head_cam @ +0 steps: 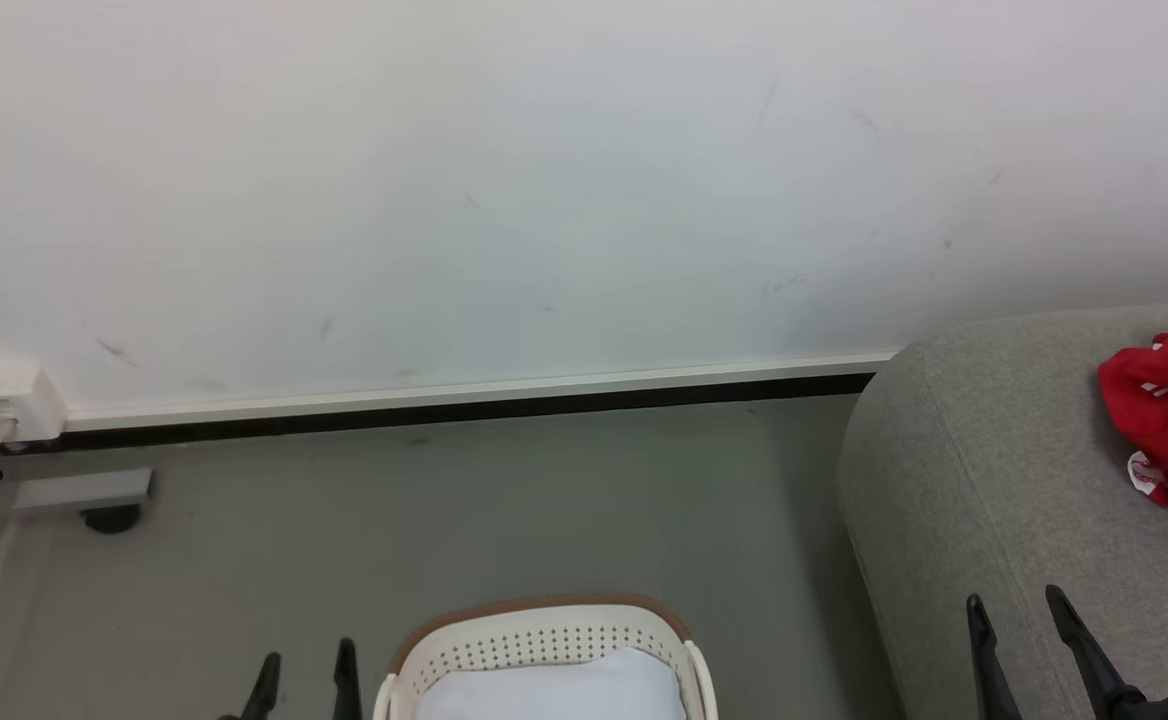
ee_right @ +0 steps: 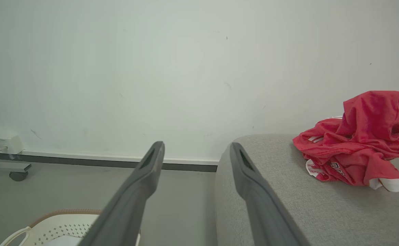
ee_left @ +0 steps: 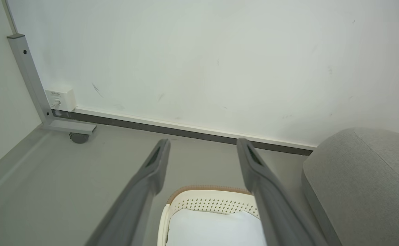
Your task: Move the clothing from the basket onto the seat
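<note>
Red fabric lies bunched at the right edge of the head view: the clothing (head_cam: 1166, 420) rests in a heap on the seat (head_cam: 984, 470), cut off there by the frame. The right wrist view shows more of the heap, with white trim and lettering too small to read.

At the bottom centre the basket (head_cam: 544, 645) stands on the floor (head_cam: 444, 520) near the seat. Inside it a pale liner sheet (head_cam: 554, 690) shows, with no red on the part in view.

The left end effector (head_cam: 307, 668) at the lower left and the right end effector (head_cam: 1016, 612) at the lower right are both released, fingers spread and grasping nothing. The right one is held near the seat's rounded end.

By my reading the transfer is at or near its end. The next move calls for a look down into the basket. Should a garment be left, an arm must reach in and pinch the thin cloth without taking the liner. The basket's near half falls below the frame, so its contents cannot be settled.
</note>
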Controlling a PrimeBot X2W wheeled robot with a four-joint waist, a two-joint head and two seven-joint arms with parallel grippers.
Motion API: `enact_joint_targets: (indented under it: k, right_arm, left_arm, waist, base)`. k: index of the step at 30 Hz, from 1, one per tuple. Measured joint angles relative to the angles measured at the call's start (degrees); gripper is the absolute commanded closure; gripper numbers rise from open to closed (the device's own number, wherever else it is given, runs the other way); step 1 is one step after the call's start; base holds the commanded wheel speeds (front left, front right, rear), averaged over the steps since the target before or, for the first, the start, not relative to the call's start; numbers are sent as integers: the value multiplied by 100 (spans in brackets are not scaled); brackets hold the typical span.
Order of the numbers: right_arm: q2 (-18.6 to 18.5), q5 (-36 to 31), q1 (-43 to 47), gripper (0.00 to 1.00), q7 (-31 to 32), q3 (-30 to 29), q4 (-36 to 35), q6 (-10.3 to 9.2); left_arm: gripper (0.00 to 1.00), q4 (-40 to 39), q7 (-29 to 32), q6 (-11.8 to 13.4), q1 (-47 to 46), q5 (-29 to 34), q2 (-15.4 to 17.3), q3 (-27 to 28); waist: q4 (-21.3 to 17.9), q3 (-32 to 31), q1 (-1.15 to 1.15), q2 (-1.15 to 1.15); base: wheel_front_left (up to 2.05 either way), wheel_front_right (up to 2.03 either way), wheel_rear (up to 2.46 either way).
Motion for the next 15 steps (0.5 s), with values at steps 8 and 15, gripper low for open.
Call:
enact_joint_targets:
  k: [8, 15]
  right_arm:
    - [34, 3, 82, 100, 3, 47, 247, 1]
    - [51, 734, 92, 100, 196, 14, 300, 1]
  left_arm:
    - [100, 260, 20, 24, 80, -100, -34, -65]
    - [100, 305, 235, -43, 64, -732, -42, 23]
  waist:
    - [40, -14, 0, 0]
    - [52, 1, 0, 0]
  base:
    - [0, 0, 0]
    - [0, 0, 0]
